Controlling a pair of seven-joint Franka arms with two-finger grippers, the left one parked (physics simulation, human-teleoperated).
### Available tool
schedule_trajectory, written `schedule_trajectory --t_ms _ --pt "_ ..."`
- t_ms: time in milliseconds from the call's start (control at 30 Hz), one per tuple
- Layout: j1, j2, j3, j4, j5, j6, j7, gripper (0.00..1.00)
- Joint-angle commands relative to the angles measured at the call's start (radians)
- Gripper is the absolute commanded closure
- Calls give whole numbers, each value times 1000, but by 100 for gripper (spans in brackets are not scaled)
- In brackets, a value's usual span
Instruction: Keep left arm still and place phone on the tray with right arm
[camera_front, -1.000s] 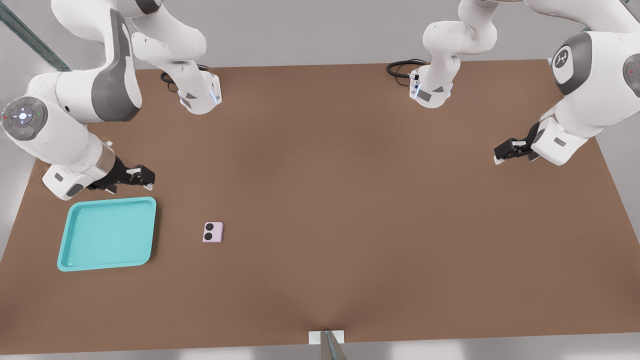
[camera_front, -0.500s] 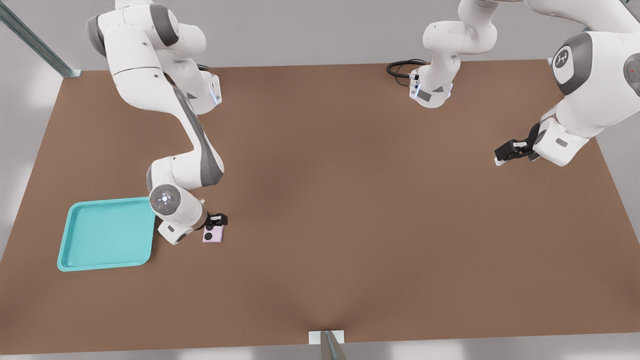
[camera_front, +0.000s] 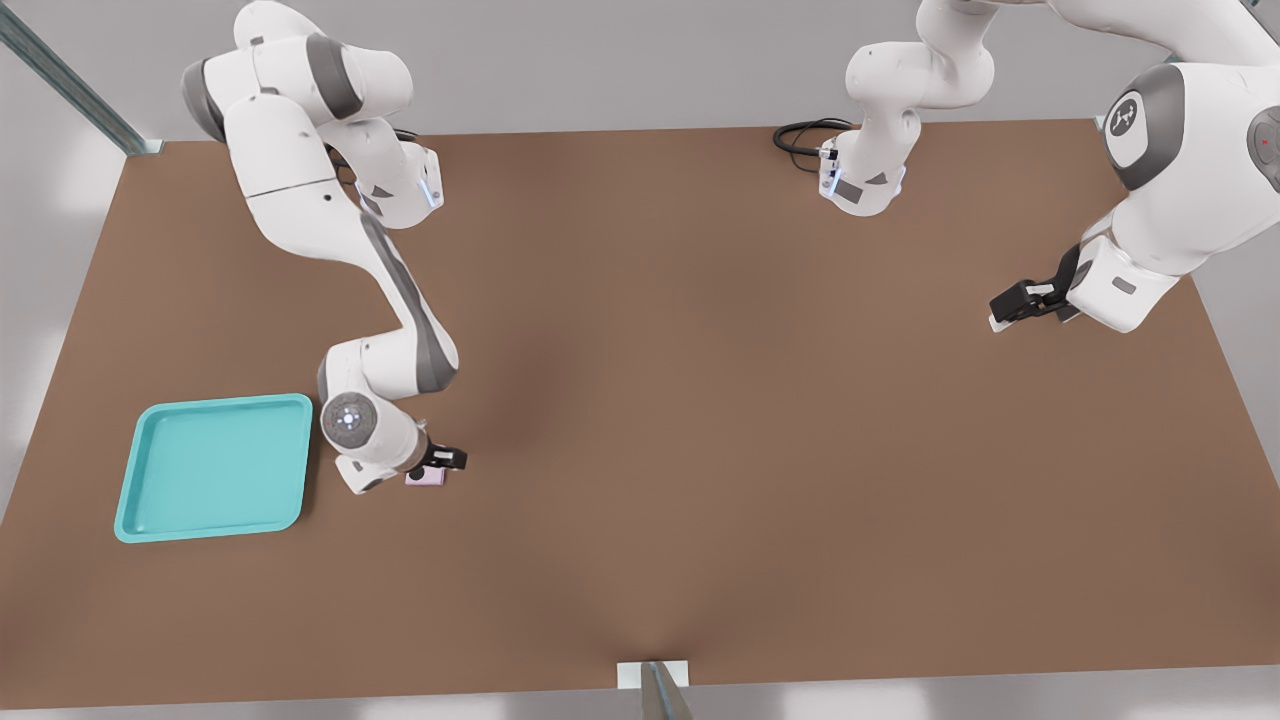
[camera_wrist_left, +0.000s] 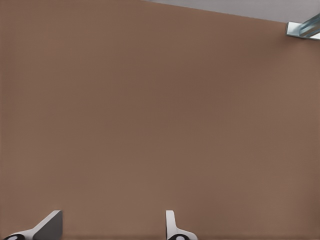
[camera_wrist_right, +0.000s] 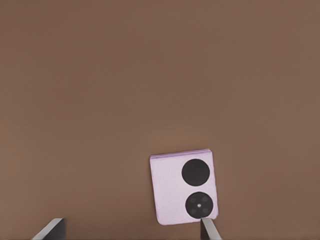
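The pale pink-lilac phone (camera_wrist_right: 184, 189) lies flat on the brown table with its two black lenses up. In the front view only a sliver of the phone (camera_front: 427, 480) shows under the right arm's wrist, a short way to the front view's right of the turquoise tray (camera_front: 215, 465). The gripper (camera_front: 443, 459) hangs just above the phone. In the right wrist view the gripper (camera_wrist_right: 131, 231) is open, with its fingers wide apart. One fingertip (camera_wrist_right: 208, 228) is at the phone's lens-side corner, and most of the phone sits between the fingers. The tray holds nothing.
The right arm's elbow (camera_front: 415, 350) reaches over the table behind the tray. The parked arm's gripper (camera_front: 1020, 300) hovers at the front view's right. Both arm bases (camera_front: 400, 190) and a black cable (camera_front: 805, 135) stand at the far edge. A metal bracket (camera_front: 655, 682) sits at the near edge.
The right arm swung from beside the tray's far edge over to the phone, then came lower, so its wrist now covers most of the phone in the front view.
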Motion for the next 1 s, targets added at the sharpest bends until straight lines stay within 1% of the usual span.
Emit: schedule_trajectory --t_ms 0,167,400,500,567,967 --pt "-10 1 0 -33 1 84 12 0" --pt "-28 3 -2 -50 1 98 -100 0" --pt "-28 53 -5 -53 2 124 -102 0" --pt "-28 66 -11 -56 1 136 -155 0" --pt "-27 73 -11 -80 1 182 -157 0" --pt "-37 89 -13 -96 -1 207 -200 0"
